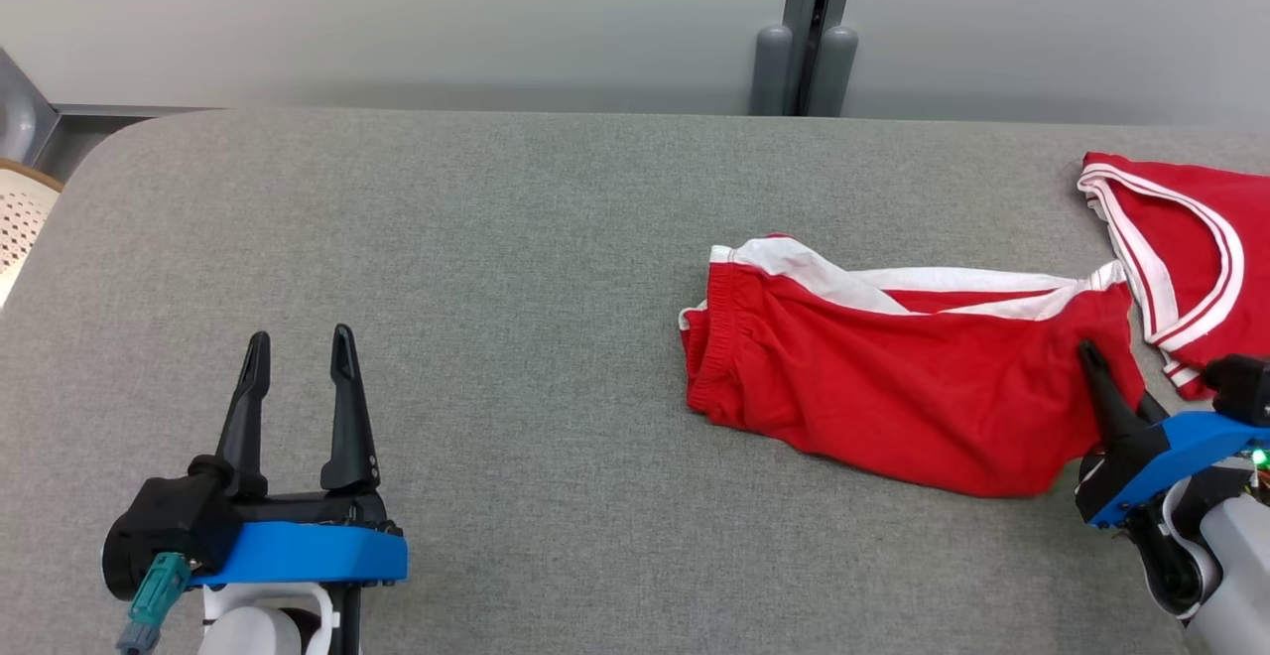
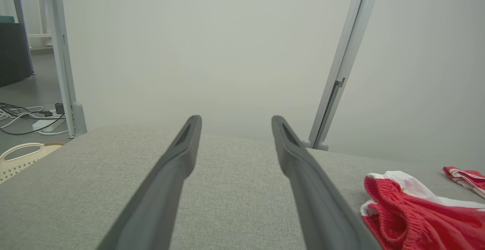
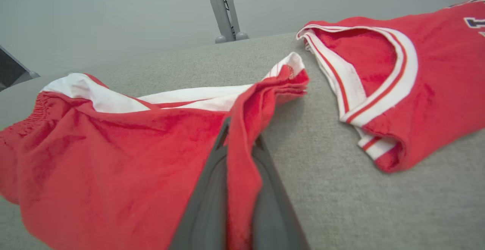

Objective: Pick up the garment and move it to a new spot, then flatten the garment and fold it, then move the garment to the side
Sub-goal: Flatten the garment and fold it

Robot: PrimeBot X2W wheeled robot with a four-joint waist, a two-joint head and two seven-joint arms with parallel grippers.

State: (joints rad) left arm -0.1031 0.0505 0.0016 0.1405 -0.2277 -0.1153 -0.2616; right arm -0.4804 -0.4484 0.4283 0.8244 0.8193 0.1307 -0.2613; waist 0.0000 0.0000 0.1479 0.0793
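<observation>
The garment (image 1: 893, 377) is a pair of red shorts with white side stripes, lying crumpled on the grey table right of centre. My right gripper (image 1: 1091, 357) is shut on a fold of the shorts' right edge; in the right wrist view the red cloth (image 3: 242, 159) is pinched between both dark fingers. The left wrist view shows the shorts' elastic waistband (image 2: 401, 212) at lower right. My left gripper (image 1: 298, 357) stands open over bare table at the lower left, far from the shorts, with nothing between its fingers (image 2: 178, 159).
A red jersey with white trim (image 1: 1191, 238) lies at the table's right edge, just right of the shorts (image 3: 409, 75). A cream perforated basket (image 1: 20, 218) sits off the table's left end. A wall and a metal post (image 1: 814, 30) stand behind the table.
</observation>
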